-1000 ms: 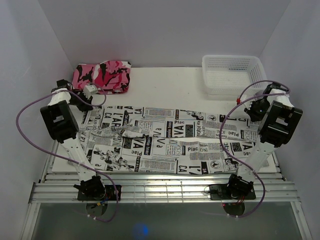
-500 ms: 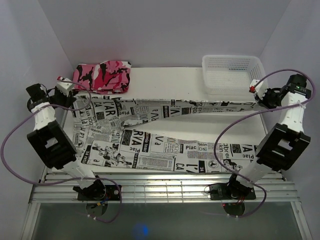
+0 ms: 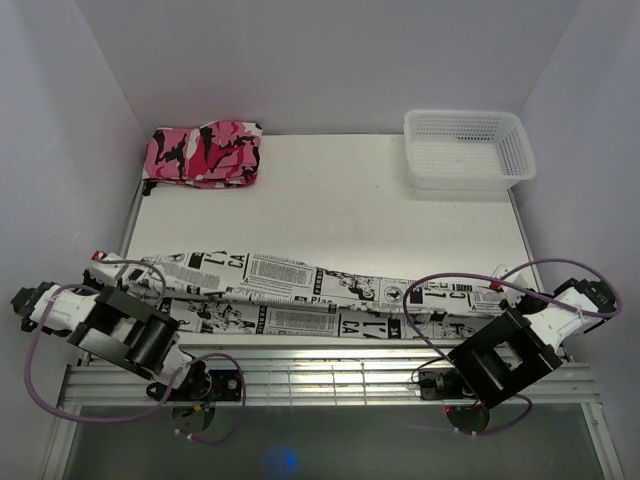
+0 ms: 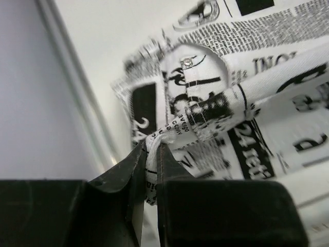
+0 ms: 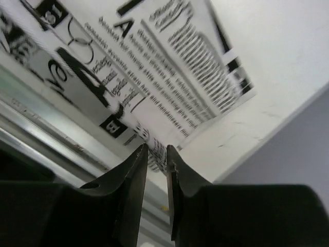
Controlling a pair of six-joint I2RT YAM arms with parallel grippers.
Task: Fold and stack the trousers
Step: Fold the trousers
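Note:
The trousers, white with black newspaper print, lie as a long narrow band across the table's near edge. Both arms are lowered at the front corners, the left arm at the band's left end and the right arm over its right end. In the left wrist view my left gripper is shut on a bunched edge of the trousers. In the right wrist view my right gripper holds a thin rolled edge of the trousers between nearly closed jaws, just above the table's front right corner.
A pink, black and white camouflage garment lies folded at the back left. A white mesh basket stands at the back right. Metal rails run along the front edge below the white table. Walls close in on both sides.
Both arms swung from the far side of the table down to the front corners, drawing the trousers' far edge toward me. The spread trousers are now a narrow band.

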